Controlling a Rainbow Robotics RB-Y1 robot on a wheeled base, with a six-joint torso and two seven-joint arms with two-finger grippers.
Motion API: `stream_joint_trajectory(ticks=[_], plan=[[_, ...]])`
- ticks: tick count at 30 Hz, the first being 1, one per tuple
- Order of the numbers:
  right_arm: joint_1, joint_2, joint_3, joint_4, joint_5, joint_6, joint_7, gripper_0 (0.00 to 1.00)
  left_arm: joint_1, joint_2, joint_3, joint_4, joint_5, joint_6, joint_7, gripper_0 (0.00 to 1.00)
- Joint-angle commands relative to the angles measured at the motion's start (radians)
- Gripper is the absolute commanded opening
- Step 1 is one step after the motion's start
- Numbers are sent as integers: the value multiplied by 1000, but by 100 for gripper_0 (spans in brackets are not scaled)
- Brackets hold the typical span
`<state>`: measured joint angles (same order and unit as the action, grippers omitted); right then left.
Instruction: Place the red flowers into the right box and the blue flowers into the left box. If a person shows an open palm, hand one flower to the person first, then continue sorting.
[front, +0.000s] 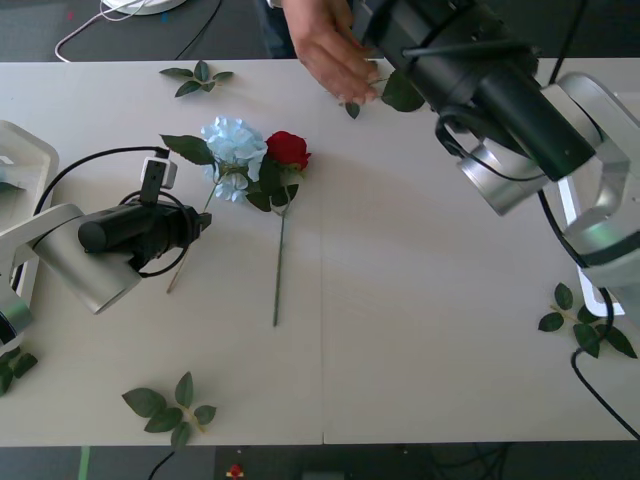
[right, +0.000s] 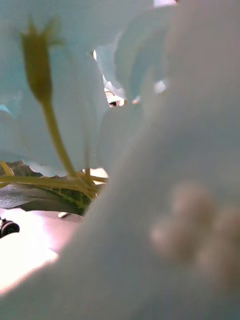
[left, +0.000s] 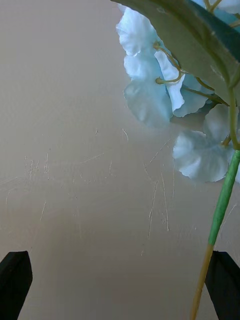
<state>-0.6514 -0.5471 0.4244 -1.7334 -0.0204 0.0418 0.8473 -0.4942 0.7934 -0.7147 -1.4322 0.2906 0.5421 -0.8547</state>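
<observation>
While your left claw (left: 120, 280) gapes empty beside the pale-blue fluffy flower's (front: 233, 150) stem, your right claw is shut near a person's hand (front: 330, 48).

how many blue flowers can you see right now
2. One blue flower lies on the table beside a red rose, ahead of the left gripper. Another blue flower sits right against the right wrist camera. Others may be hidden.

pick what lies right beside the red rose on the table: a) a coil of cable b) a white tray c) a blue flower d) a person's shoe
c, since the blue flower lies with its head against the red rose at mid-table in the front view, their leaves overlapping.
</observation>
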Motion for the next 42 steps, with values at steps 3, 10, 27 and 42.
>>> stream_joint_trajectory(ticks=[3, 10, 27, 42], plan=[[-68, 38, 5, 37, 19, -36, -11, 0, 2, 30, -8, -7, -10, -13, -23, 100], [-68, 38, 7, 38, 5, -36, -25, 58, 2, 30, -8, -7, -10, -13, -23, 100], [-65, 16, 11, 34, -85, 23, -45, 100, 2, 30, -8, -7, -10, -13, -23, 100], [81, -149, -139, -367, -501, 661, 176, 100, 2, 30, -8, -7, -10, -13, -23, 0]])
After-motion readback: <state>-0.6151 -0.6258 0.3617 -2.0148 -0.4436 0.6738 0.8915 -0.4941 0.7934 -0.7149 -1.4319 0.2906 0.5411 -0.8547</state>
